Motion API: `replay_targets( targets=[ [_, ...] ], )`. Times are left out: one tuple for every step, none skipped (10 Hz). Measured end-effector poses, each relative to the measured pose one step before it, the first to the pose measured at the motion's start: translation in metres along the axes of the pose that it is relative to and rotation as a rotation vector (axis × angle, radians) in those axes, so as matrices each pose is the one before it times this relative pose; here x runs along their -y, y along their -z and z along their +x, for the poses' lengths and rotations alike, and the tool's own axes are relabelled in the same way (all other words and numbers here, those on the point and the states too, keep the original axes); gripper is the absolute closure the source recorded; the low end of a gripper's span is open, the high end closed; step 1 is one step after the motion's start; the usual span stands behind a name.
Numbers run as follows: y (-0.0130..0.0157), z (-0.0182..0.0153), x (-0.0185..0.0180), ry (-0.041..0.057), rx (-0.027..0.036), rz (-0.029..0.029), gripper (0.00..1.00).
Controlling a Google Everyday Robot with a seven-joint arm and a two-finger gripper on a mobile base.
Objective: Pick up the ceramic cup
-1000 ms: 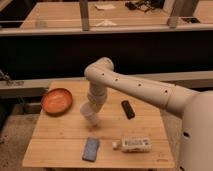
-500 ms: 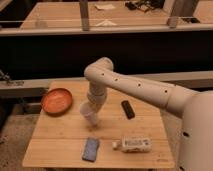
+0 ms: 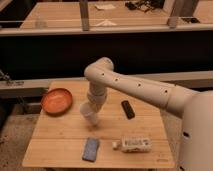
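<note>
The ceramic cup [image 3: 90,114] is sitting tilted near the middle of the wooden table [image 3: 60,140], mouth angled down and away from the arm, and it appears to be hanging just off the surface rather than resting on it. The gripper [image 3: 93,106] is sitting right on top of the cup, and I am judging its claw to be closed around the cup's upper part. So the grasp seems made and the lift has come to a stop; what the next move is calling for is a clean rise with the hold kept firm. The white arm [image 3: 135,85] is reaching in from the right of the cup and bending sharply down onto it. Beside the cup are lying an orange bowl [image 3: 56,100], a black remote [image 3: 128,109], a blue sponge [image 3: 90,149] and a white bottle [image 3: 134,144]
</note>
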Motion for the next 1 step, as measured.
replay_targets(
  targets=[
    [-0.00005, -0.00001, -0.00003, -0.00010, 0.00012, -0.00001, 0.97]
  ],
)
